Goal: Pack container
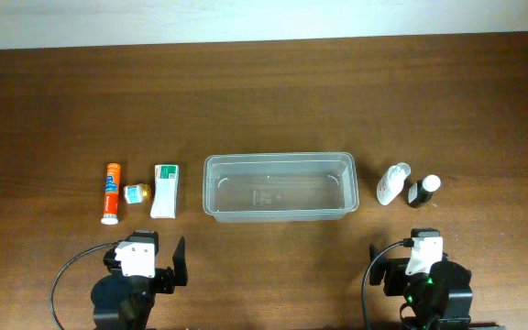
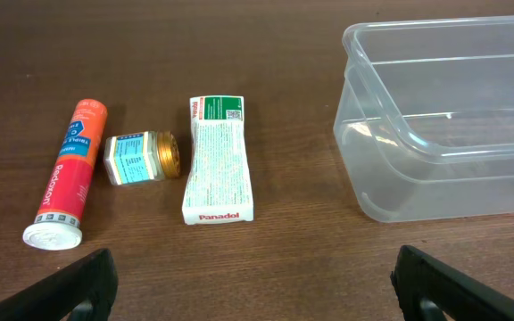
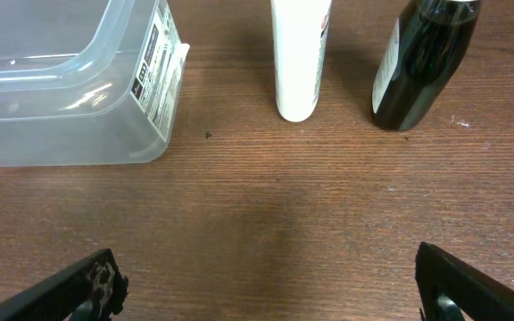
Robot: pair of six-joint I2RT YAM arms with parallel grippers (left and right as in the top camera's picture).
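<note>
The clear plastic container (image 1: pixel 278 186) stands empty at the table's middle; it also shows in the left wrist view (image 2: pixel 444 116) and the right wrist view (image 3: pixel 61 80). Left of it lie an orange tube (image 1: pixel 110 192) (image 2: pixel 65 174), a small gold-capped jar (image 1: pixel 137 193) (image 2: pixel 141 158) and a white Panadol box (image 1: pixel 165 191) (image 2: pixel 219 159). Right of it stand a white bottle (image 1: pixel 393 183) (image 3: pixel 300 53) and a dark bottle (image 1: pixel 423 191) (image 3: pixel 422 62). My left gripper (image 1: pixel 159 261) (image 2: pixel 257 290) is open and empty near the front edge, short of the box. My right gripper (image 1: pixel 401 261) (image 3: pixel 266 290) is open and empty, short of the bottles.
The brown wooden table (image 1: pixel 264 101) runs to a pale wall at the back. Black cables loop beside each arm base at the front edge.
</note>
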